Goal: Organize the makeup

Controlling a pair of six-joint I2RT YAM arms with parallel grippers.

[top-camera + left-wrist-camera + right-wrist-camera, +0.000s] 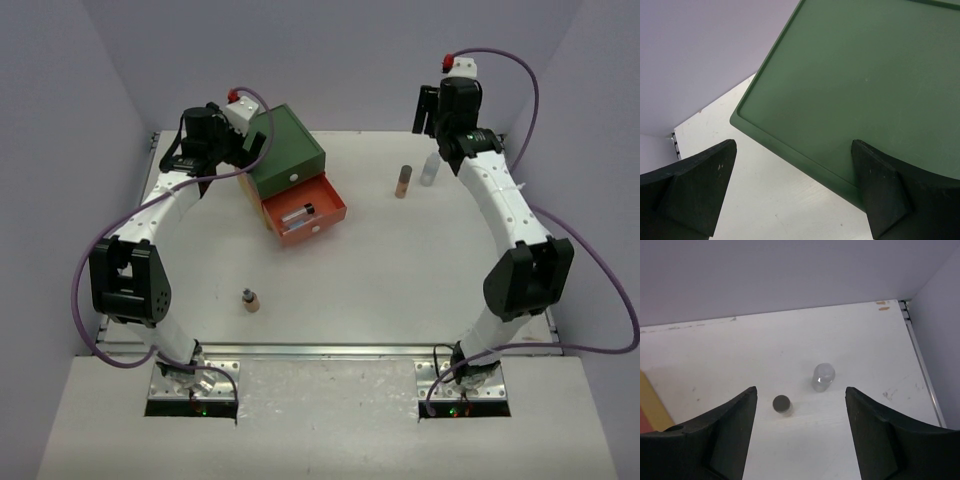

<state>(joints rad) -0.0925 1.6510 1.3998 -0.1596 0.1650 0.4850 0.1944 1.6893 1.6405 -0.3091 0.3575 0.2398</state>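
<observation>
Two upright makeup bottles stand at the back right of the table: a tan dark-capped bottle (403, 181) (781, 404) and a clear bottle (430, 168) (823, 376). My right gripper (440, 140) (801, 395) hovers above them, open and holding nothing. Another bottle (298, 212) lies in the pulled-out orange drawer (330, 212). A small tan dark-capped bottle (250, 299) stands alone near the front left. My left gripper (258, 140) (793, 145) is open at the left corner of the green box top (285, 150) (865, 75), one finger (885, 185) over the lid and the other over the table.
The drawer box sits at the back left, and its open orange drawer juts toward the table's middle. The table's back wall and right edge (920, 365) lie close behind the two bottles. A metal rail (330, 350) runs along the near edge.
</observation>
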